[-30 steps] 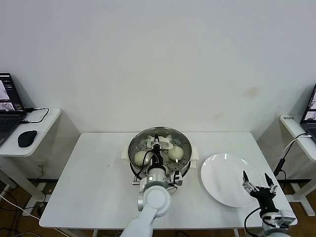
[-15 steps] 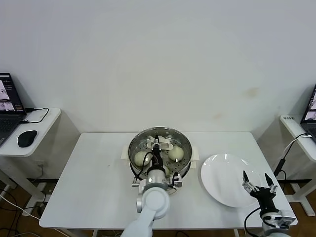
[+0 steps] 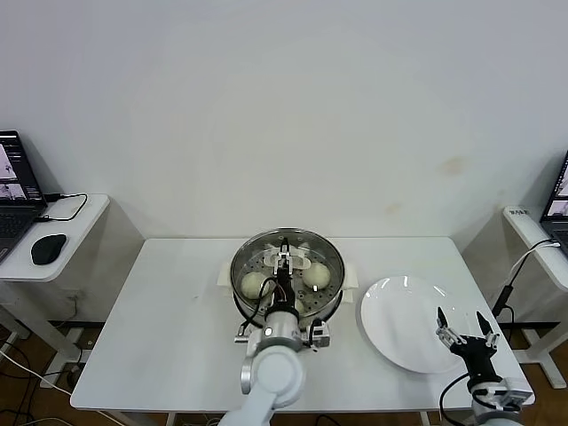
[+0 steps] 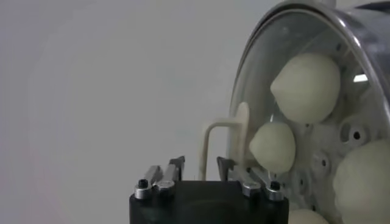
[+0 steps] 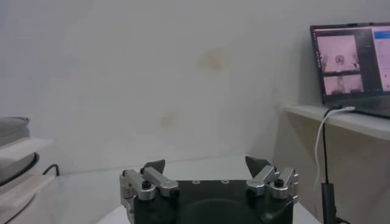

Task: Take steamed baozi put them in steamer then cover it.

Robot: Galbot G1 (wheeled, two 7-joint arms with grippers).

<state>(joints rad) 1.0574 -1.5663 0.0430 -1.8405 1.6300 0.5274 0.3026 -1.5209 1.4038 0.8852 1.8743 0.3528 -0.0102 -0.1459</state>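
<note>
Left gripper [image 3: 284, 260] hung over the middle of the steamer [image 3: 240, 266], its fingers [image 4: 161, 178] parted and clamping nothing. In the left wrist view, the cream handle [image 4: 222, 125] of the glass lid [image 4: 256, 73] stood just ahead of the open tips, with clear air on either side of it. I could not tell whether a finger brushed it.

At the far left, a laptop [image 3: 16, 191] and a dark mouse [image 3: 48, 248] lay on a small side table [image 3: 84, 213], well apart from the white table [image 3: 169, 311].

The steamer stood at the middle of the table, nearer its far edge. The lid lay on its rim. Through the glass the steamed baozi showed on the perforated tray: one [image 3: 256, 284] on the left side and one [image 3: 317, 275] on the right side in the head view. The wrist view showed four of them [image 4: 306, 87] under the lid.

A white plate [image 3: 399, 319] lay toward the right edge of the table, with nothing on it.

The right gripper [image 3: 461, 330] waited near the front right corner, at the plate's near rim, its fingers [image 5: 152, 167] spread wide and holding nothing.

Beyond the right edge stood a second laptop [image 5: 353, 67] on another side table.
</note>
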